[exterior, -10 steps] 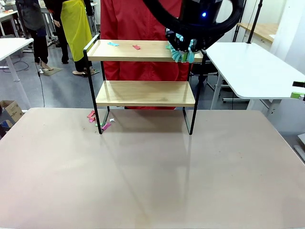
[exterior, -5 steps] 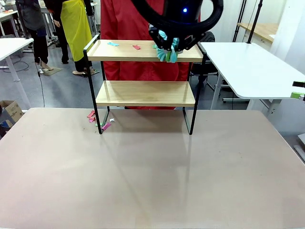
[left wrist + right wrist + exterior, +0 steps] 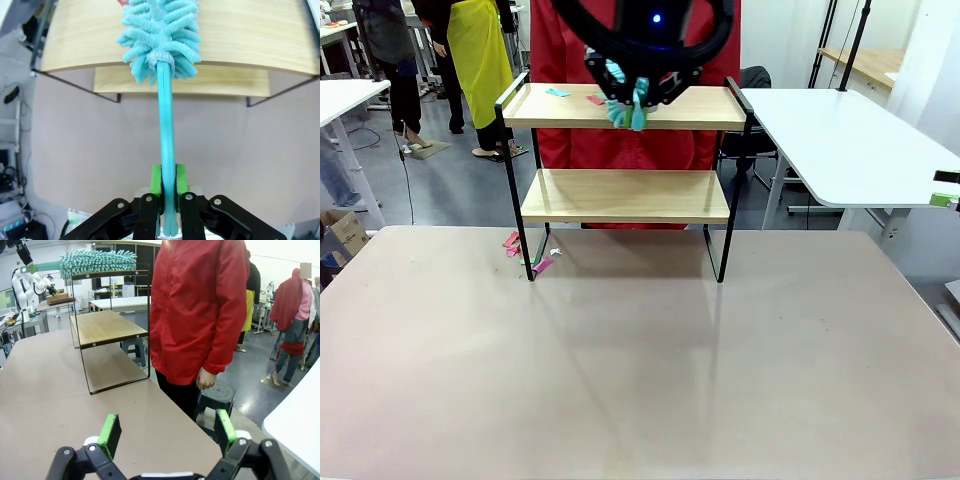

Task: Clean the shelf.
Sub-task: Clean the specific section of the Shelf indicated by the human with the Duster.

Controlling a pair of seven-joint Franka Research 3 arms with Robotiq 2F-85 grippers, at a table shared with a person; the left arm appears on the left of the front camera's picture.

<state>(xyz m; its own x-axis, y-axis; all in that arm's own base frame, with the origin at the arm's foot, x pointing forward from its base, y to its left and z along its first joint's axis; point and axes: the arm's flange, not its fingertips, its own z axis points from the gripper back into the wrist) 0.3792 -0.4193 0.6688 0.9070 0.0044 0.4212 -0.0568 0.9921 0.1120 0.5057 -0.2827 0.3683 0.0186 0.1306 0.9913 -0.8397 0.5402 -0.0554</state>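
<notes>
Open lab beyond, with white tables and people standing about; nearer, a pale worktop (image 3: 640, 380) carrying the shelf (image 3: 625, 195) at the middle of its far edge, a person in a red coat (image 3: 200, 305) just behind it. Mid-sweep along the top board, by the look of it: left tool (image 3: 168, 180) clamped on the handle of a turquoise duster (image 3: 160, 35), fluffy head at the board's front edge, left of middle. Just ahead of the head, a red scrap (image 3: 595, 99); nearer the left rail, a blue scrap (image 3: 557, 92). More scraps (image 3: 525, 250) down on the worktop by the shelf's left front foot. Right tool (image 3: 167, 432) spread wide, holding nothing, toward the worktop's right side, facing the shelf end-on. Next, probably: a stroke toward the left rail, head flat on the wood, pushing both scraps off that end. Lower board bare.
</notes>
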